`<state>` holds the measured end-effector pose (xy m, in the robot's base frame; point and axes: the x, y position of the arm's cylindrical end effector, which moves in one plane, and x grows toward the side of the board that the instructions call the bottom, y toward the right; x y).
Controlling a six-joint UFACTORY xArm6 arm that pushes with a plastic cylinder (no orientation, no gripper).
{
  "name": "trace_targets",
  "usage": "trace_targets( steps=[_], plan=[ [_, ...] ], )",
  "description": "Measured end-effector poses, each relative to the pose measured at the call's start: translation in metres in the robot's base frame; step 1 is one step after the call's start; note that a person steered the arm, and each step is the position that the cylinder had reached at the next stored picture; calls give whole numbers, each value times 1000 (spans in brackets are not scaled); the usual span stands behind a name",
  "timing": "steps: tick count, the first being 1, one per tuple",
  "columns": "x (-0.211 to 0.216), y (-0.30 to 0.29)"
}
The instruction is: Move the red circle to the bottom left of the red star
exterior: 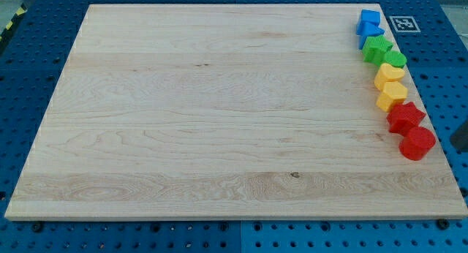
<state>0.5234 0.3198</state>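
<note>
Tip position cannot be confirmed: only a dark shape shows at the right edge of the view, just right of the red circle, and no jaws can be seen, so no open or closed state can be told. Red circle lies at the near right of the board, touching the red star on that star's near-right side. Farther along the right edge stand two yellow blocks, two green blocks and two blue blocks.
</note>
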Motion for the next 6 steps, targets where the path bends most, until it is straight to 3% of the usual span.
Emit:
trace_targets(
  steps=[3, 5, 6],
  plan=[
    [20, -43],
    [3, -22],
    [-1, -62]
  ],
)
